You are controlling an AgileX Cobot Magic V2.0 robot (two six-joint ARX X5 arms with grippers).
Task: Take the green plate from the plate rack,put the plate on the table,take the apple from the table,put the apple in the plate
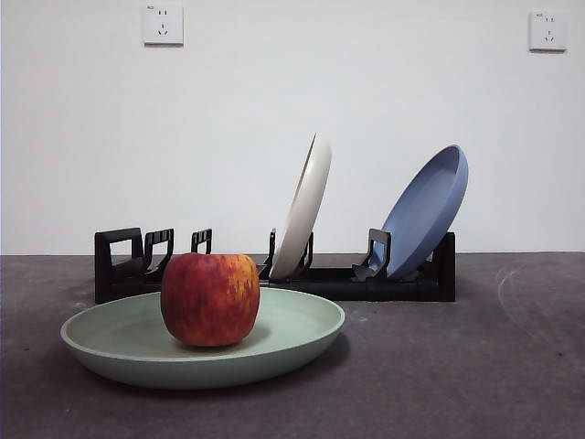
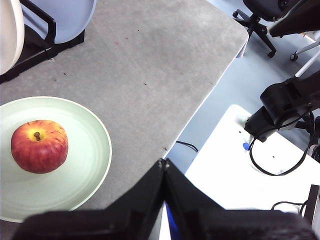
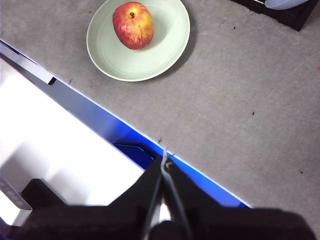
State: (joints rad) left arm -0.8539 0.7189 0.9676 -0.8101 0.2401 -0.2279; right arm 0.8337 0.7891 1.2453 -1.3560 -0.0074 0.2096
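The green plate (image 1: pixel 283 347) lies flat on the dark grey table (image 1: pixel 457 366), in front of the black plate rack (image 1: pixel 347 282). The red apple (image 1: pixel 210 298) sits upright in the plate. The plate (image 2: pixel 85 165) and apple (image 2: pixel 39 146) also show in the left wrist view, and the plate (image 3: pixel 120 55) and apple (image 3: pixel 132 25) in the right wrist view. My left gripper (image 2: pixel 163 162) is shut and empty, raised beyond the table's edge. My right gripper (image 3: pixel 164 156) is shut and empty, raised over the table's edge, away from the plate. Neither gripper shows in the front view.
A cream-white plate (image 1: pixel 303 208) and a blue plate (image 1: pixel 428 208) stand leaning in the rack. The table's edge (image 2: pixel 200 107) runs close to the plate, with floor, office chairs and a white stand (image 2: pixel 260 165) beyond it.
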